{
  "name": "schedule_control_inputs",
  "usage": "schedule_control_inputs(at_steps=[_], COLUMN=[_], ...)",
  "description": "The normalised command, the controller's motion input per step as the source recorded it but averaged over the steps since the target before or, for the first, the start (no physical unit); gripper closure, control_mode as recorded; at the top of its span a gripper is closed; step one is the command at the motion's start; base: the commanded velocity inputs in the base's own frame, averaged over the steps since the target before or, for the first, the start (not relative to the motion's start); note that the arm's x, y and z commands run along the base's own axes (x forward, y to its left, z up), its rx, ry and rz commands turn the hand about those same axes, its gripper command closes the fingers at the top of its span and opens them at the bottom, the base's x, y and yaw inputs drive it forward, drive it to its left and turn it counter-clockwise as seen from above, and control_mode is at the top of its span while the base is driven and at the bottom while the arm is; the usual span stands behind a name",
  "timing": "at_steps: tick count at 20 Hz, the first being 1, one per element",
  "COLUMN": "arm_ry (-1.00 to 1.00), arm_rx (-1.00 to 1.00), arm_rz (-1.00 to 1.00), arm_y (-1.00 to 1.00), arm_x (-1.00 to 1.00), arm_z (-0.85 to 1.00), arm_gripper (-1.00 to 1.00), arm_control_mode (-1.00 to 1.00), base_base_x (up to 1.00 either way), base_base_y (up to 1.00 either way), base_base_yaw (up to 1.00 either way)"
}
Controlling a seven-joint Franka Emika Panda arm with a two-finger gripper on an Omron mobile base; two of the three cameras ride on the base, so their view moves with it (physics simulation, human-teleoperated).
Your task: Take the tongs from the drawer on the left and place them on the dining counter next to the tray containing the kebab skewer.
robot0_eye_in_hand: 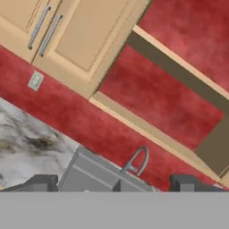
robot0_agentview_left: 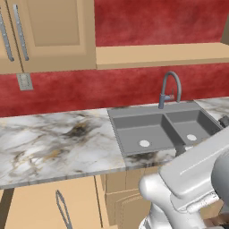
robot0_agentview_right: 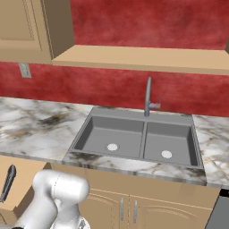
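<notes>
The drawer [robot0_agentview_left: 31, 206] stands pulled out under the marble worktop, at the lower left of the left base view, and its tan inside shows. In it lie the slim grey tongs [robot0_agentview_left: 62, 209], their two narrow arms running toward the worktop. The right base view has the drawer [robot0_agentview_right: 20, 172] at its lower left, with the tongs [robot0_agentview_right: 8, 181] seen as a dark sliver. My gripper [robot0_eye_in_hand: 115, 185] is open with nothing between its fingertips [robot0_eye_in_hand: 42, 182]. It is held high and faces the red wall and the faucet. The dining counter and the tray are out of view.
A grey double sink [robot0_agentview_left: 163, 129] with a curved faucet [robot0_agentview_left: 170, 89] is set in the marble worktop [robot0_agentview_left: 49, 143]. Tan wall cabinets [robot0_agentview_left: 44, 31] and a shelf [robot0_agentview_left: 161, 54] hang above. Cabinet doors [robot0_agentview_right: 129, 208] stand below the sink. A wall outlet [robot0_agentview_left: 24, 81] sits on the red wall.
</notes>
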Motion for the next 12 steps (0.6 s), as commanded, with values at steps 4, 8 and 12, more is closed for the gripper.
schedule_control_inputs(at_steps=[4,8,12], arm_ry=[0.12,0.29,0.47], arm_rx=[0.09,0.05,0.00], arm_rz=[-0.03,-0.03,0.00], arm_y=[-0.55,-0.24,0.00], arm_x=[0.81,0.92,1.00], arm_z=[0.00,-0.01,-0.01], arm_gripper=[-1.00,-1.00,-1.00], arm_control_mode=[-1.00,-1.00,-1.00], base_base_x=[0.00,0.00,0.00], base_base_y=[0.00,0.00,0.00], base_base_yaw=[0.00,0.00,0.00])
